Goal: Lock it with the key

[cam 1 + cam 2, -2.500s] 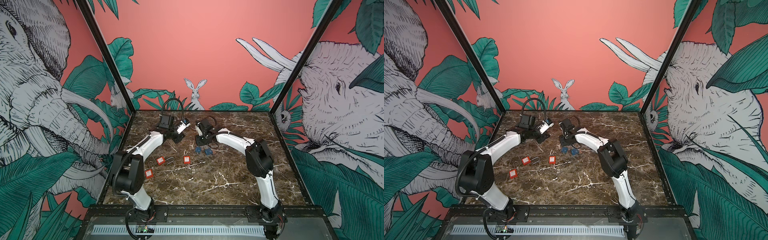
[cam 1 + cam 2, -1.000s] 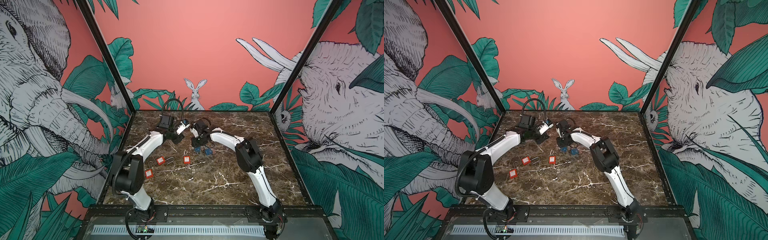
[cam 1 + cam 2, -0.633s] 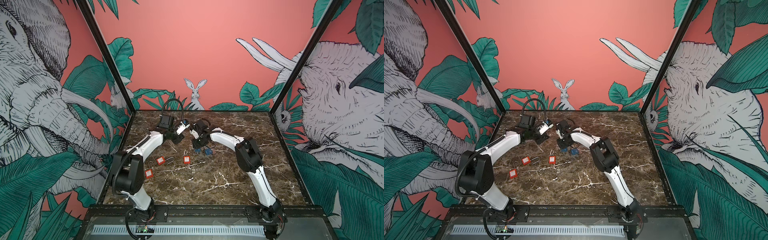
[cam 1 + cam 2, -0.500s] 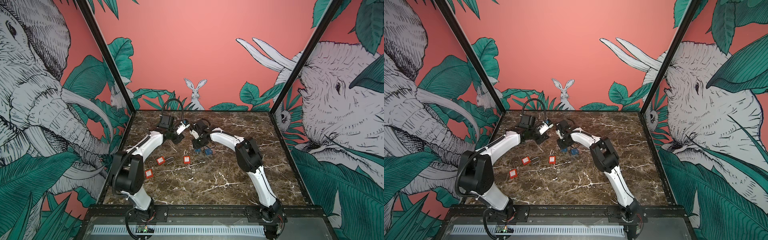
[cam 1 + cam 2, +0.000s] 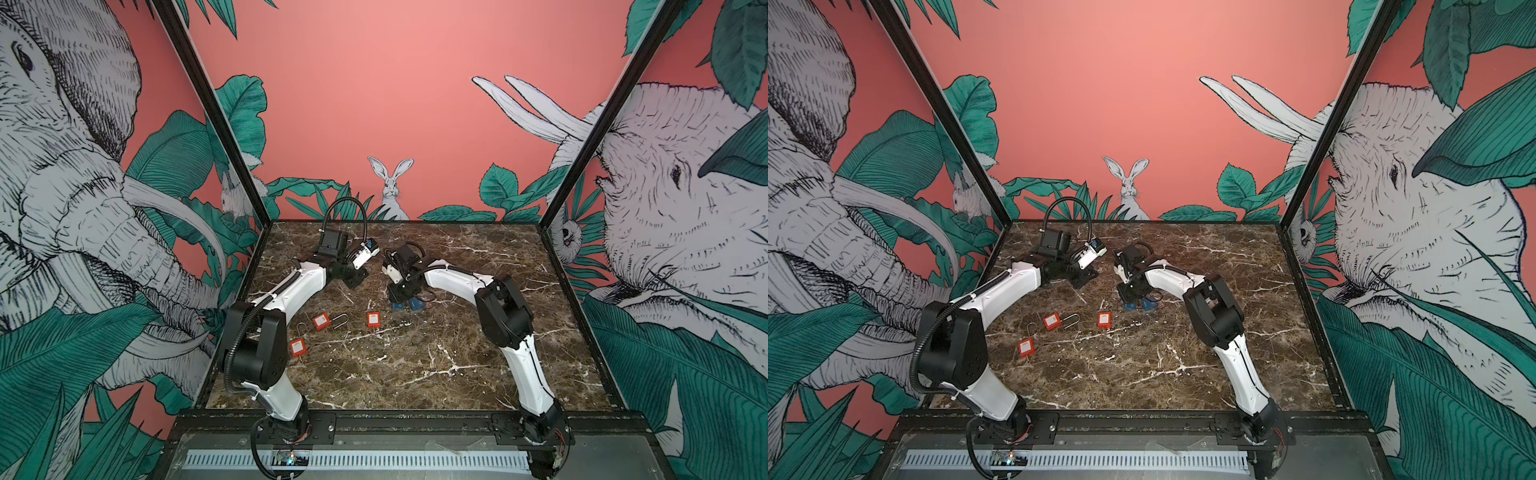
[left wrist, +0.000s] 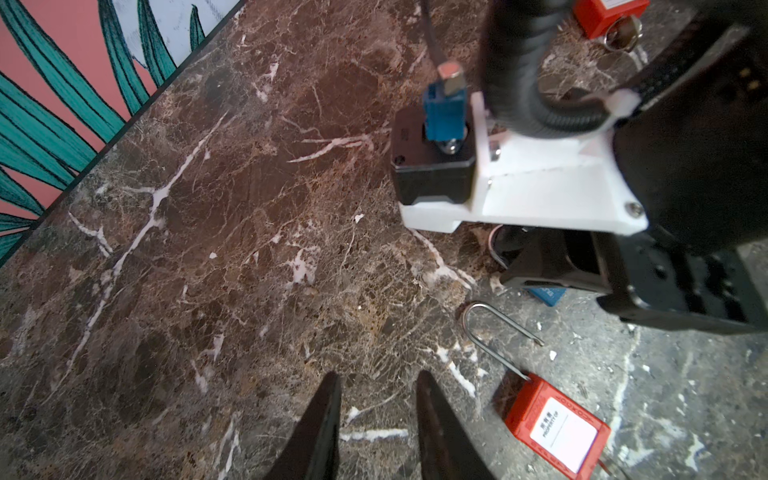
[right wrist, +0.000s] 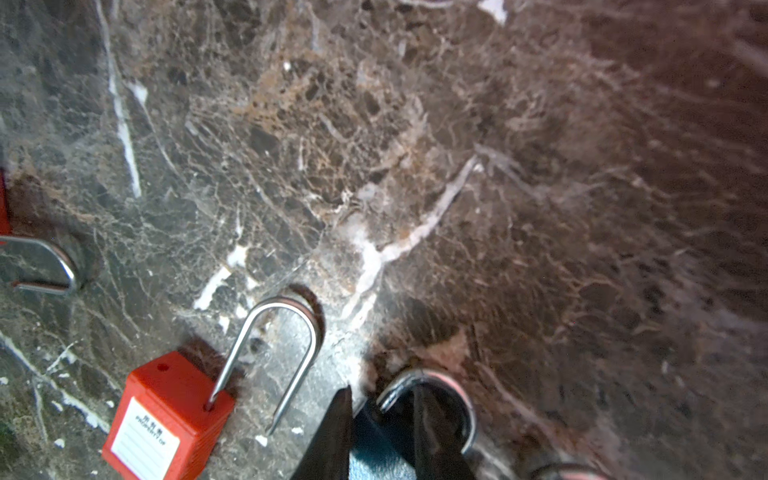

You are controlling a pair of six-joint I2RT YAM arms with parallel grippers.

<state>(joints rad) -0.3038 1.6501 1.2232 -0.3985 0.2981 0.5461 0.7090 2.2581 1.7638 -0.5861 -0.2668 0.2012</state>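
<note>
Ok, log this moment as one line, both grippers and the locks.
left gripper: open, empty, above table | right gripper: low, jaws astride blue padlock, grip unclear | red padlocks: three, lying untouched

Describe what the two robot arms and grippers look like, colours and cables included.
The left arm and right arm have white links between bulky black joint housings. A black corrugated hose loops over the left one. The left gripper and right gripper have slim, tapering black fingers. A white bracket carries the right wrist camera, with a blue plug.
</note>
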